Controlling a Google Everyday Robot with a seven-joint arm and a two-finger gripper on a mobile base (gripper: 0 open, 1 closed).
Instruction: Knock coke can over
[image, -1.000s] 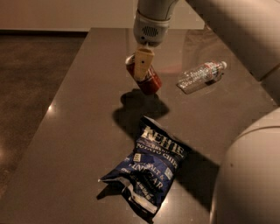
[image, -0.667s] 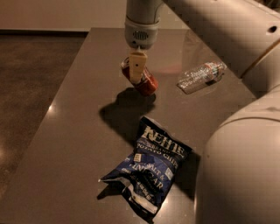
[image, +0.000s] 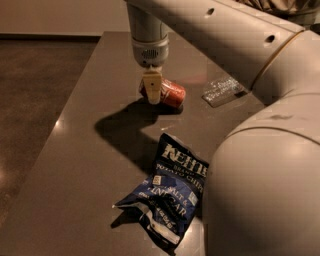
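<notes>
Camera view: the can (image: 171, 93) lies on its side on the tabletop (image: 80, 155). The pincer (image: 152, 90) hangs straight down at the can's left end, covering part of it; I cannot tell whether it is clenched or released. A bottle (image: 223, 90) lies right of the can, apart. A chip bag (image: 170, 195) lies crumpled nearer the camera than the can, well apart.
</notes>
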